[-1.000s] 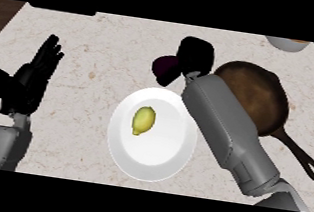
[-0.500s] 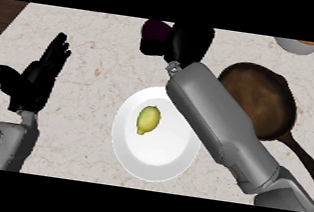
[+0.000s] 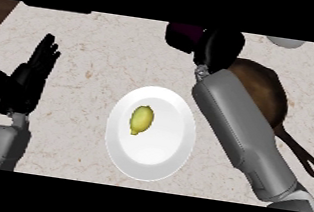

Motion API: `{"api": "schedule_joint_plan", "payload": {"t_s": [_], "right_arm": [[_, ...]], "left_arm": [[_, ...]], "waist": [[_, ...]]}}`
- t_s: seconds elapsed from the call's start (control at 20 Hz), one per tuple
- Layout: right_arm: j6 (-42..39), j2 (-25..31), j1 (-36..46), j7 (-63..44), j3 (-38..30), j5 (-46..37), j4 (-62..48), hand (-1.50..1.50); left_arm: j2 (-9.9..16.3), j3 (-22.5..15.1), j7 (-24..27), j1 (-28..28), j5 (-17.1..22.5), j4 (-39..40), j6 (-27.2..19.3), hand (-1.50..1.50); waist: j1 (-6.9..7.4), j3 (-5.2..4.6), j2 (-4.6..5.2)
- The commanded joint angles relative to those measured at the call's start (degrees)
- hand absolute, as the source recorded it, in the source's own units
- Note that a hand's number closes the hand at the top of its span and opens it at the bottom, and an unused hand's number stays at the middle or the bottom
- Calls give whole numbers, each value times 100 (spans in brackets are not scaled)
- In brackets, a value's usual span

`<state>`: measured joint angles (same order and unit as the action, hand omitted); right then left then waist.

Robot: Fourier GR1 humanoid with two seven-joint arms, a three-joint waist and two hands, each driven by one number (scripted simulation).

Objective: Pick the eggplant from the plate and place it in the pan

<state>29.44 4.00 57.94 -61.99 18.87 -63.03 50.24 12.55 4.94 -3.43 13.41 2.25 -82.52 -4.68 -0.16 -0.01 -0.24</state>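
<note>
Purple eggplant (image 3: 187,35) sits curled in our right hand (image 3: 218,47), off the plate (image 3: 159,164), at the pan's (image 3: 266,93) far left edge. Lifting looks done; lowering it into the pan remains. Our left hand (image 3: 25,82) rests open at left.
</note>
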Motion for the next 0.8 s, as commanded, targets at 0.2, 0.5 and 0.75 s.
{"api": "schedule_joint_plan", "payload": {"t_s": [0.2,0.5,0.75], "right_arm": [[414,984,-1009,345,-711,-83,-21,150],[1088,1180,-1245,865,-1114,-266,-1118,150],[1959,1702,-1394,2376,-1890,652,-2003,150]], "left_arm": [[113,105,-125,-6,81,-168,106,0],[17,50,-193,256,5,-54,76,0],[-49,119,264,228,61,223,163,0]], "waist": [[-7,3,19],[67,3,51],[164,12,115]]}}
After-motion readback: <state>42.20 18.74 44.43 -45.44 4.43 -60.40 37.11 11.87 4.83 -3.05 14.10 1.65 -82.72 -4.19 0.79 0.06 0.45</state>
